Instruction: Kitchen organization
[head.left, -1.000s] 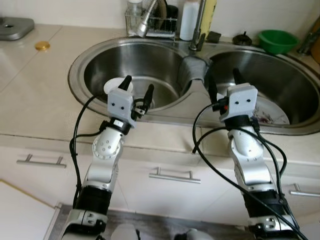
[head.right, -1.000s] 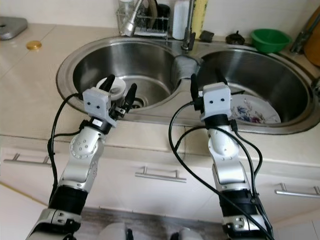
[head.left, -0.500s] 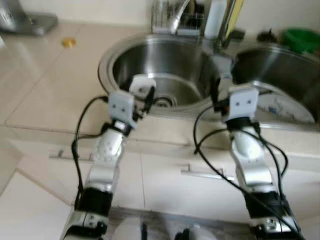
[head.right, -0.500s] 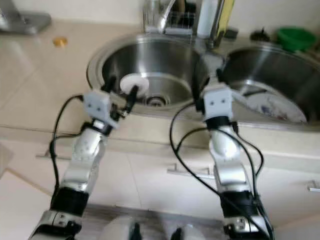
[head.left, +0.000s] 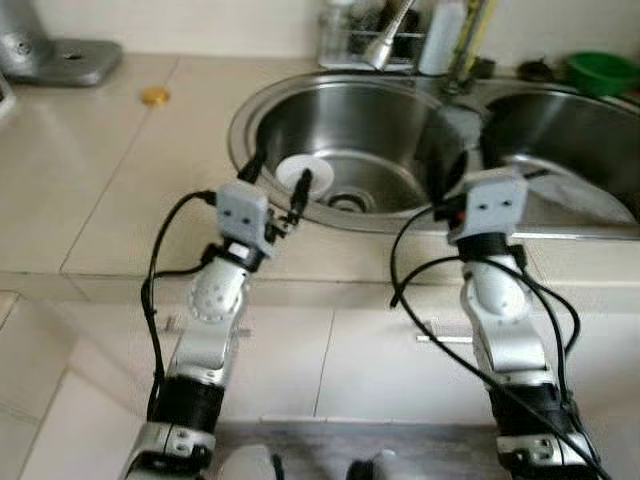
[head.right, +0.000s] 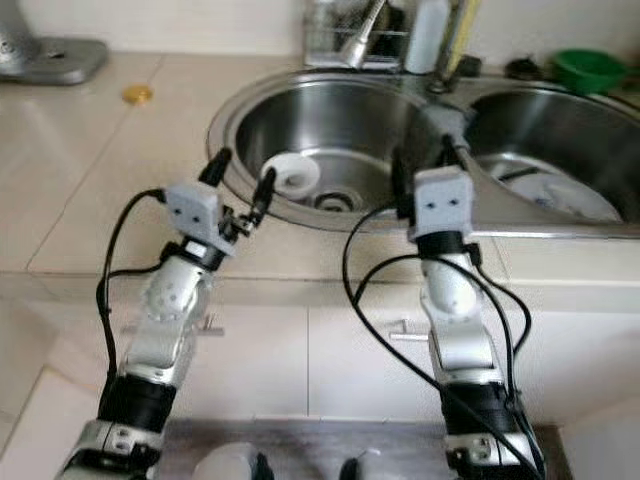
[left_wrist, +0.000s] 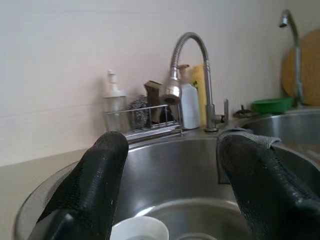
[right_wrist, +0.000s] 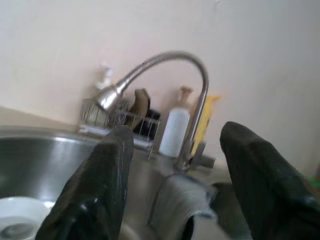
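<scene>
Counter (head.left: 110, 170) of beige tile carries a double steel sink (head.left: 340, 140). Left claw (head.left: 277, 178) hovers over the left basin's near rim, fingers spread and empty; right claw (head.right: 425, 160) hangs released above the divider. White bowl (head.left: 303, 172) sits in the left basin, patterned plate (head.right: 560, 195) in the right.
</scene>
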